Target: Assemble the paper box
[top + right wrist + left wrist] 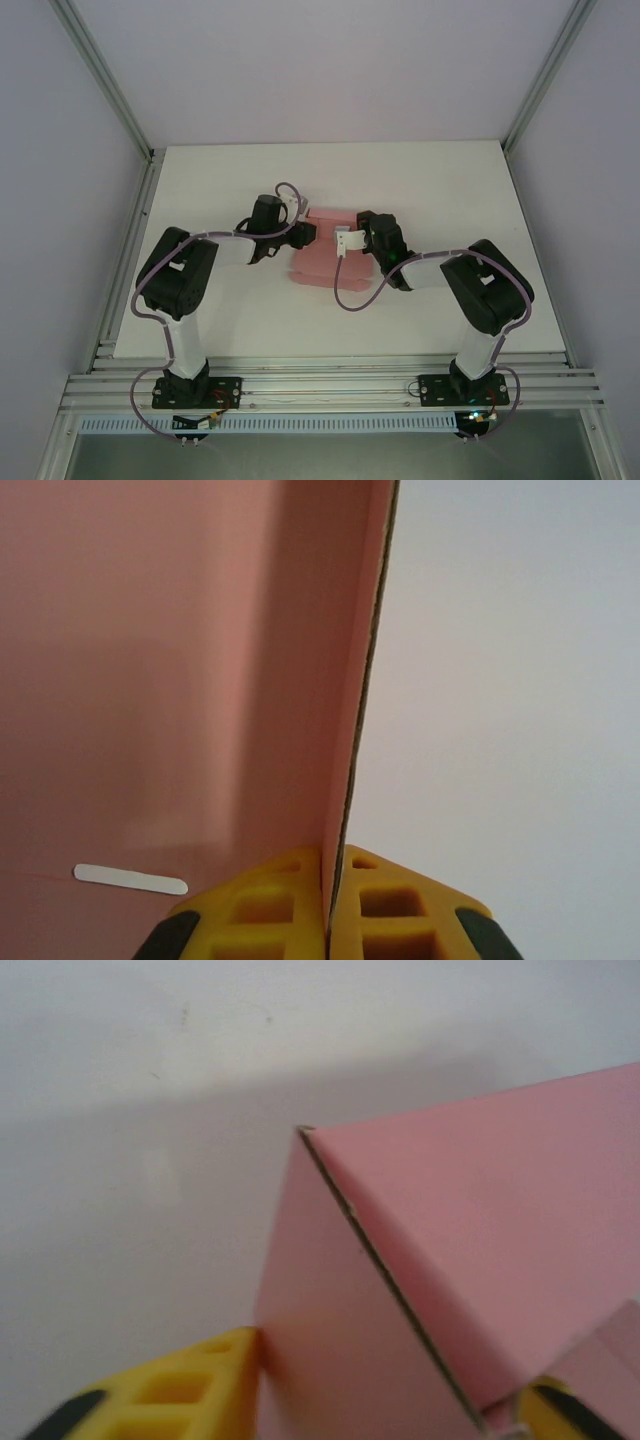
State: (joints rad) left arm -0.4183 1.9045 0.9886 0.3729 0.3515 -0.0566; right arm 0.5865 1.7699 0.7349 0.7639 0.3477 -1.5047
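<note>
Left arm pose: rises from the 7 o'clock edge of the table [420, 180], elbow swung out toward 9 o'clock, forearm pointing toward 3 o'clock across to the work.
Left claw [308, 233]: sits at the 10 o'clock corner of the paper box [322, 265]. In the wrist view, one of its yellow fingers [200, 1395] touches a raised panel and the other sits on the far side of the fold. I cannot tell whether the grip is made.
Right arm pose: rises from 5 o'clock, elbow out toward 3 o'clock, wrist turned in toward 9 o'clock.
Right claw [345, 241]: clenched on an upright box panel (the thin edge is pinched between both pads).
Box location: near table centre, between the two claws.
Box condition: pink matte paperboard, partly folded, with walls raised over a flat base. The cut edges show brown. One panel has a narrow slot [130, 880].
</note>
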